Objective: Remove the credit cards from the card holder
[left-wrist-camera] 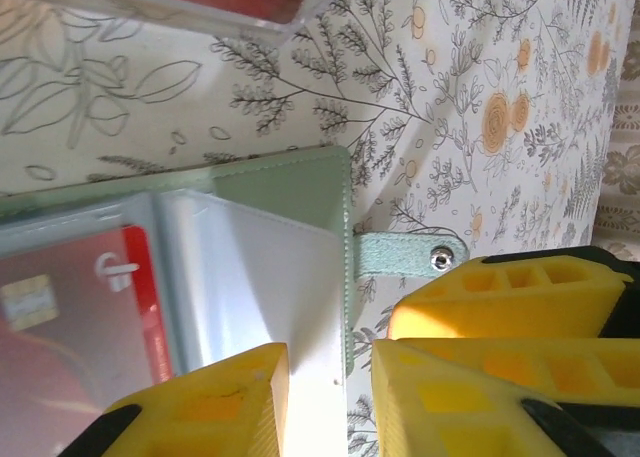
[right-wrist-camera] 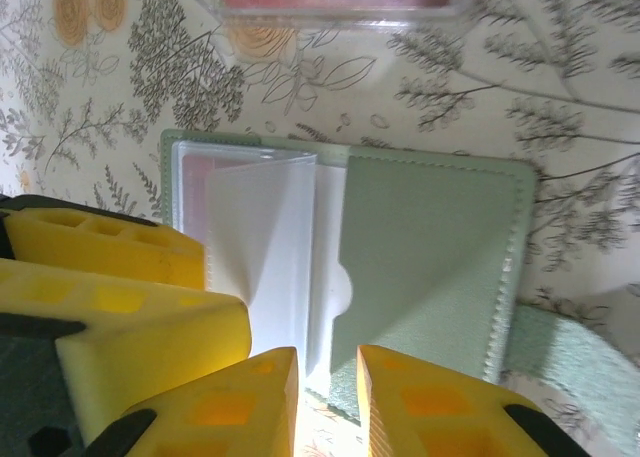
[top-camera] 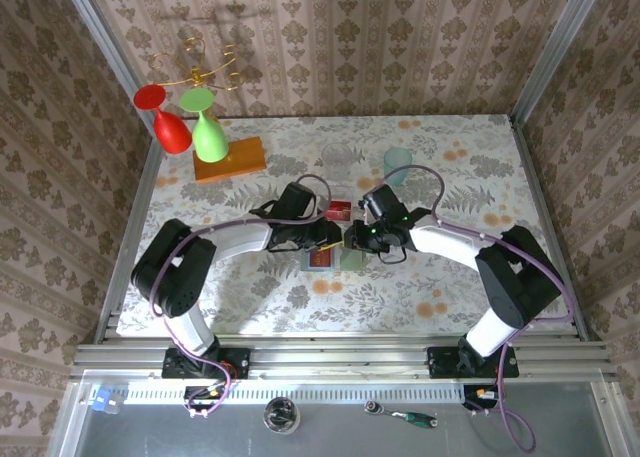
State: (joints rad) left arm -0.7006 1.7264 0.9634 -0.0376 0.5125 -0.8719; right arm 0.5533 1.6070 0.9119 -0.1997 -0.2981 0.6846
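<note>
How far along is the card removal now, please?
Done: a red card lies in a clear plastic box beyond the card holder. In hand: the left gripper and right gripper hover at the opened holder's clear sleeves, jaws slightly apart. Remaining: a sleeved red card inside.

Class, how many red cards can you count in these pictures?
2: one card inside the holder; a second card in a clear plastic box just beyond it. More may be hidden in slots.

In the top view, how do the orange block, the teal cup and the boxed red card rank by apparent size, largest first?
1. orange wooden block
2. pale teal cup
3. red card, clearly the smallest
</note>
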